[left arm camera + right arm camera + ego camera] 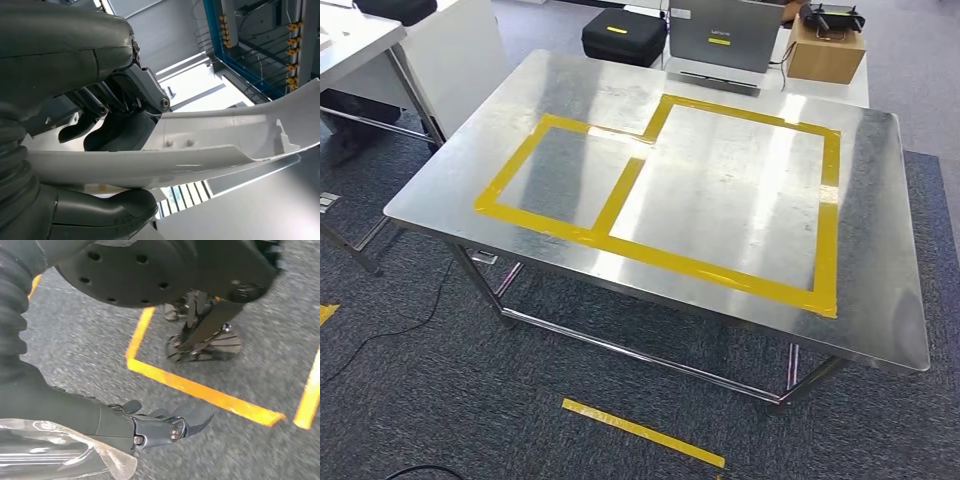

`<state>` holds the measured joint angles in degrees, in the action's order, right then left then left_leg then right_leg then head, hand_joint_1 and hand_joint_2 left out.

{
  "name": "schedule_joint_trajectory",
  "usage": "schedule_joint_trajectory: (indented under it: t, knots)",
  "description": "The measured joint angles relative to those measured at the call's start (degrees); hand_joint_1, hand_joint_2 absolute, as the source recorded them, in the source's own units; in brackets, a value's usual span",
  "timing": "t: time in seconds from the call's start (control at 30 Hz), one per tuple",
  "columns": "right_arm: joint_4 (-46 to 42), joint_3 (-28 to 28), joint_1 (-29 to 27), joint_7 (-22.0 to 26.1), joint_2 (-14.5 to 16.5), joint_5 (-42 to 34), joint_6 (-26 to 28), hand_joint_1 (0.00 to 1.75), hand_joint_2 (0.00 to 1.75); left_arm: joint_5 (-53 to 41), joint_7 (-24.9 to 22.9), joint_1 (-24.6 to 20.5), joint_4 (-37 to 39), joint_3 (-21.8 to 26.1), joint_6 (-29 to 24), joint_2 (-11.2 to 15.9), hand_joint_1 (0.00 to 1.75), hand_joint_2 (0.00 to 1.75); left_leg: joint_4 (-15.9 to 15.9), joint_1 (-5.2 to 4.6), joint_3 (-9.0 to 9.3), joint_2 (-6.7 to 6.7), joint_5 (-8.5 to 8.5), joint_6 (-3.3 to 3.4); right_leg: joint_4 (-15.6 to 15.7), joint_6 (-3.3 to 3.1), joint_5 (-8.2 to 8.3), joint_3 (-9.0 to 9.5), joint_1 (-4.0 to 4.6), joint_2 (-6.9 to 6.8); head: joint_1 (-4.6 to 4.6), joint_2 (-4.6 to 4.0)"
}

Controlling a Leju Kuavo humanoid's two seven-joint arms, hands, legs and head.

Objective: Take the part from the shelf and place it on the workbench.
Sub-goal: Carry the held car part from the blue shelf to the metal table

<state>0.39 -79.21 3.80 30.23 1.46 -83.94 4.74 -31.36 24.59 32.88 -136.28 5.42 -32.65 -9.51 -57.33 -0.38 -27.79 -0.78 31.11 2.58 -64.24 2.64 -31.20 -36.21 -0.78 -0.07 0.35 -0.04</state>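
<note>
The workbench (878, 250) is a shiny steel table right in front of me, with yellow tape rectangles (712, 270) marked on its top. Nothing lies on it. In the left wrist view my left hand (113, 125) grips a long, curved white plastic part (226, 135), with the thumb (113, 210) on one side of it and the dark fingers on the other. The part runs away from the hand past a blue-framed structure (241, 60). My right hand (158, 427) hangs over grey carpet, its fingers stretched out and holding nothing.
Behind the bench stand a black case (623, 37), a grey laptop (724, 35) and a cardboard box (824, 50). White tables (433, 50) are at the far left. A yellow tape strip (644, 432) and a cable lie on the carpet before the bench.
</note>
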Motion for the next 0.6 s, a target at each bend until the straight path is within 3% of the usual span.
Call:
schedule_joint_trajectory:
  t: [0.07,0.2,0.27,0.33,0.4,0.43,0.5,0.53,0.6]
  knots:
    - [0.0,0.0,0.0,0.0,0.0,0.0,0.0,0.00,1.75,0.0,0.0,0.0,0.0,0.0,0.0,0.0,1.75,1.75,0.0,-0.02,0.83,-0.01,0.96,-0.52,4.6,-0.68,2.54,1.39,0.29,-0.08,0.03,0.01]
    - [0.0,0.0,0.0,0.0,0.0,0.0,0.0,0.00,1.75,-0.1,0.0,-0.1,0.0,0.0,0.0,0.0,1.75,1.75,-2.3,0.11,0.85,0.06,1.02,-1.88,5.6,-2.33,2.90,2.86,0.47,-0.20,-0.13,0.03]
    - [0.0,0.0,0.1,0.0,0.0,0.0,0.0,0.00,1.75,-0.1,0.0,-0.2,0.0,0.0,0.0,0.1,1.75,1.75,-7.4,0.27,-2.01,0.14,1.63,-2.52,6.0,-2.89,2.63,3.78,0.17,-0.24,-0.32,0.03]
    - [0.0,0.0,0.2,0.0,-0.1,-0.1,0.0,0.00,1.75,-0.2,0.0,-0.2,0.0,0.0,0.0,0.1,1.75,1.75,-13.7,0.66,-6.22,0.19,4.61,-3.19,6.1,-3.24,2.01,4.43,0.12,-0.25,-0.47,0.02]
    - [0.0,0.0,0.1,-0.1,-0.1,-0.2,-0.1,0.00,1.75,-0.2,0.0,-0.2,0.0,0.0,0.0,0.1,1.75,1.75,-16.5,1.10,-9.07,0.22,6.67,-3.63,6.1,-3.17,1.24,5.27,0.08,-0.19,-0.47,0.02]
    - [0.0,0.0,0.0,-0.1,-0.1,-0.2,-0.2,0.00,1.75,-0.2,0.0,-0.2,0.0,0.0,0.0,0.1,1.75,1.75,-15.4,1.26,-9.31,0.25,5.89,-3.75,6.1,-3.05,0.84,5.80,0.03,-0.14,-0.48,0.02]
    - [0.0,-0.1,0.0,-0.1,-0.1,-0.3,-0.4,0.00,1.75,-0.2,0.0,-0.2,0.0,0.0,0.0,0.2,1.75,1.75,-9.1,1.45,-7.79,0.40,0.86,-3.76,6.1,-2.57,-0.07,6.82,-0.15,-0.05,-0.50,0.02]
    - [0.0,-0.2,0.1,-0.1,-0.1,-0.3,-0.5,0.00,1.75,-0.2,0.0,-0.2,0.0,0.0,0.0,0.2,1.75,1.75,-6.1,1.36,-7.03,0.55,-0.73,-3.68,6.1,-2.20,-0.52,7.33,-0.21,-0.02,-0.50,0.02]
    - [0.0,-0.3,0.1,-0.1,-0.1,-0.4,-0.5,0.00,1.75,-0.2,-0.1,-0.2,0.0,0.0,0.0,0.2,1.75,1.75,-2.8,1.06,-6.26,0.77,-1.93,-3.07,6.1,-1.27,-1.21,7.75,-0.22,-0.11,-0.53,0.02]
